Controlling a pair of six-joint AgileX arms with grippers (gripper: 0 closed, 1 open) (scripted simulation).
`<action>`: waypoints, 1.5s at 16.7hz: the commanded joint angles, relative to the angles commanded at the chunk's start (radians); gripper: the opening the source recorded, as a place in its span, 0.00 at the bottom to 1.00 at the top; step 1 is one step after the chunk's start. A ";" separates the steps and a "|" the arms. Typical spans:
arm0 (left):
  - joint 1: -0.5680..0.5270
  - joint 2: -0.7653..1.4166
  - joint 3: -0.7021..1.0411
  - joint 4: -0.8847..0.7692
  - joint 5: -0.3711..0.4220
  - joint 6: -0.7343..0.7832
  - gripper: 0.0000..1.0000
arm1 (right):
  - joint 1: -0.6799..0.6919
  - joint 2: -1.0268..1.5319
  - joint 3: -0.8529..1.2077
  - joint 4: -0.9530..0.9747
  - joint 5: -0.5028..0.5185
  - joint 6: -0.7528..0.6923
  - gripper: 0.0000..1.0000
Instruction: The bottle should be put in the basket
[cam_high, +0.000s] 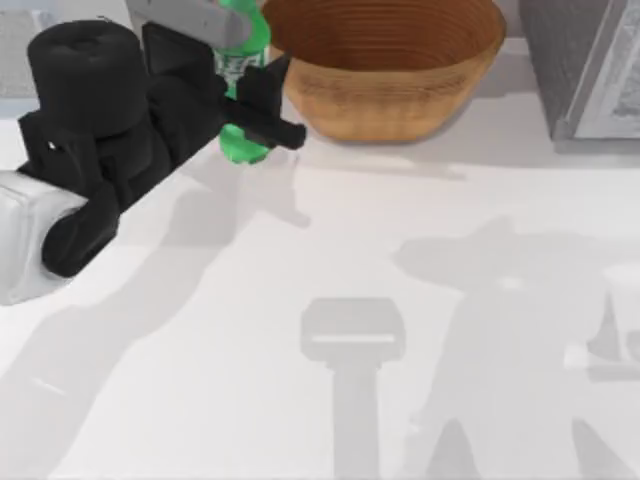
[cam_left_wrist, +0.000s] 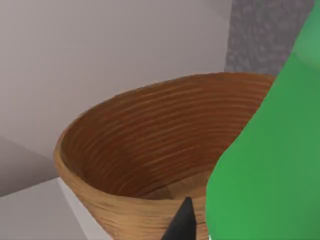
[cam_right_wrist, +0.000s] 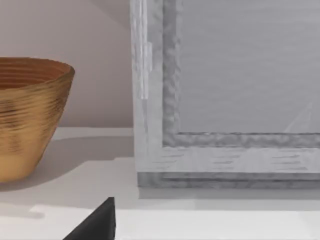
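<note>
L gripper (cam_high: 245, 105) jaws clamped on bottle (cam_high: 240, 50), held upright just left of basket (cam_high: 400, 95) rim; basket lies rightward. R arm parked, jaws' state can't tell.

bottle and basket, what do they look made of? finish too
The bottle, held in the left gripper beside the basket: probably plastic, going by its smooth, evenly bright green surface and a white-and-green label around the middle. Slightly glossy at most.

Basket: looks like woven wicker or a similar fibre. Tan-brown, matte, with fine ribbed rings running round the inside and outer wall.
</note>
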 joint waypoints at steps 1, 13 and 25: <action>-0.021 0.067 0.106 -0.040 -0.064 -0.007 0.00 | 0.000 0.000 0.000 0.000 0.000 0.000 1.00; -0.250 0.695 1.236 -0.492 -0.747 -0.082 0.00 | 0.000 0.000 0.000 0.000 0.000 0.000 1.00; -0.260 0.788 1.384 -0.546 -0.818 -0.091 0.00 | 0.000 0.000 0.000 0.000 0.000 0.000 1.00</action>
